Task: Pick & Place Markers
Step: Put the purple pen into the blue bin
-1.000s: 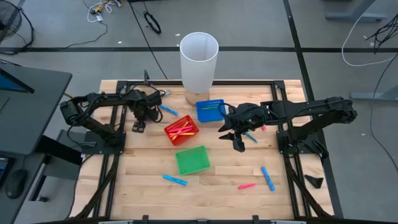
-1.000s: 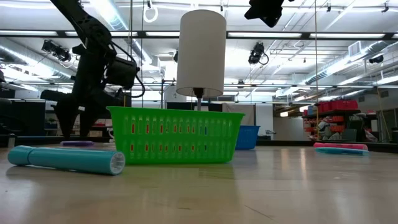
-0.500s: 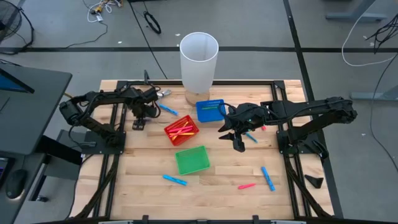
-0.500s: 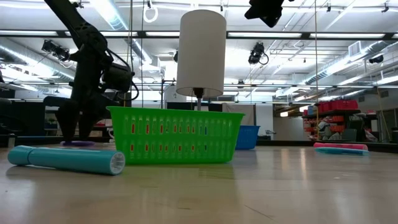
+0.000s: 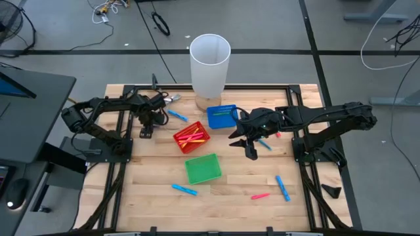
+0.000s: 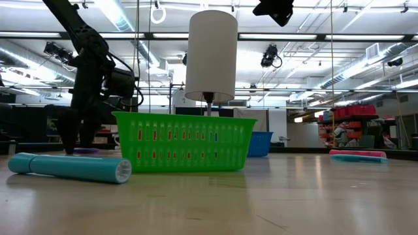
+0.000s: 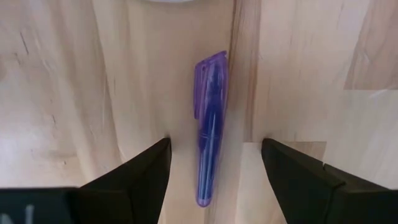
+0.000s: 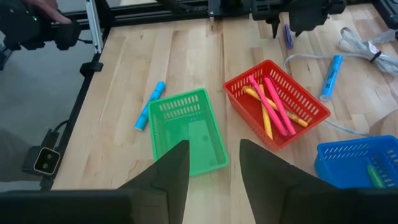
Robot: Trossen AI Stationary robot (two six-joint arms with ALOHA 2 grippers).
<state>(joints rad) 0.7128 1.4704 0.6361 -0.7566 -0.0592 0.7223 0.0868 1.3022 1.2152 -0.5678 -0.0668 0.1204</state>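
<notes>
A purple marker (image 7: 209, 130) lies flat on the wood between the fingers of my open left gripper (image 7: 214, 171), which stands at the table's far left (image 5: 146, 130), fingertips low by the table (image 6: 77, 147). Neither finger touches it. My right gripper (image 5: 248, 143) is open (image 8: 214, 168) and hovers high over the table's middle right. Pink and yellow markers lie in the red basket (image 5: 191, 137). A green one lies in the blue basket (image 5: 222, 116). Loose light blue markers (image 5: 177, 116) (image 5: 184, 189) (image 5: 283, 187) and a pink one (image 5: 260, 195) lie on the table.
The green basket (image 5: 202, 168) stands near the table's middle. A tall white cylinder (image 5: 210, 62) stands at the far edge beside the blue basket. A bundled white cable lies near my left arm. A light blue marker (image 5: 264, 142) lies under my right arm.
My left gripper has come down toward the purple marker, staying open, and its fingertips now stand low on either side of it. My right arm has kept still. No marker has moved.
</notes>
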